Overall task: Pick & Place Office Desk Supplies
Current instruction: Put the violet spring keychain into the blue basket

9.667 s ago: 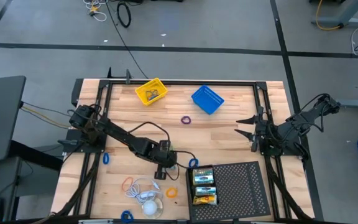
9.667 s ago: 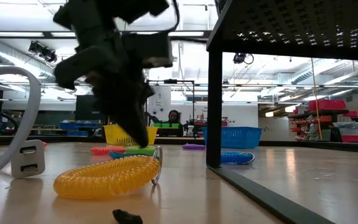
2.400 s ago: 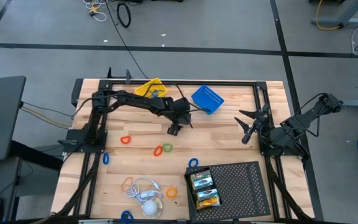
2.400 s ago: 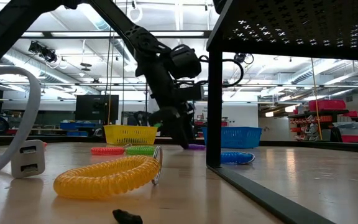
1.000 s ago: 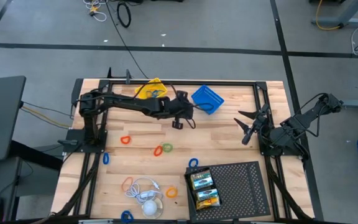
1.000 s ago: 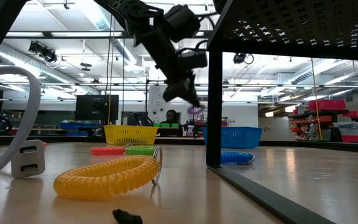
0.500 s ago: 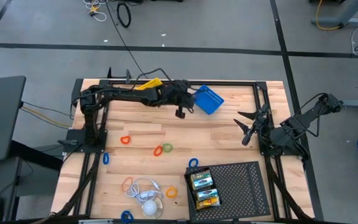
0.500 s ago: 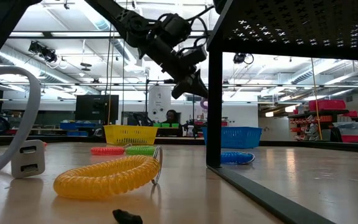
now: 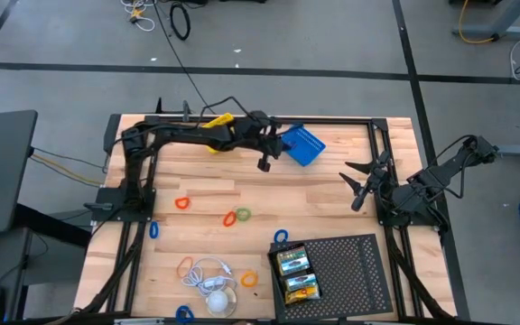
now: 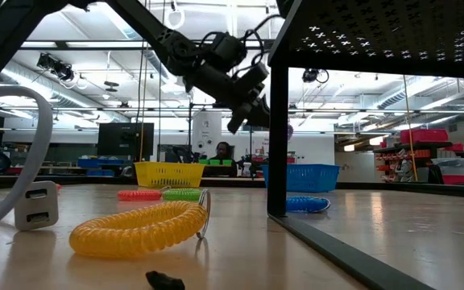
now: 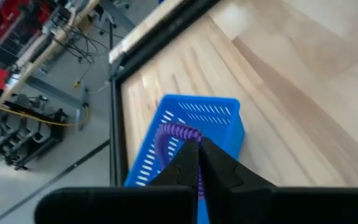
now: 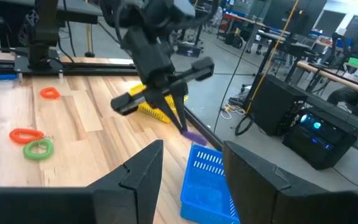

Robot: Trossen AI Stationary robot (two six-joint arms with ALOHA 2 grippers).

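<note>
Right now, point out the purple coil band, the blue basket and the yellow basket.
purple coil band (image 11: pixel 178 132), left wrist view, top of its loop.
blue basket (image 9: pixel 302 145), high view, its slatted floor.
yellow basket (image 10: pixel 167 174), low view, its front wall.

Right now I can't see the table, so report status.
Left gripper shut on purple band, above blue basket. Right gripper open, idle. Nothing blocking.

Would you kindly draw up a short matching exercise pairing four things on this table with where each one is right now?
Things:
1. purple loop
2. crayon boxes
3. blue basket
4. green loop

Places:
A. on the black perforated tray
B. lying on the wood beside an orange loop
C. pinched in the left gripper
D. just under the left gripper, near the table's far edge

Pairs: 1-C, 2-A, 3-D, 4-B
</note>
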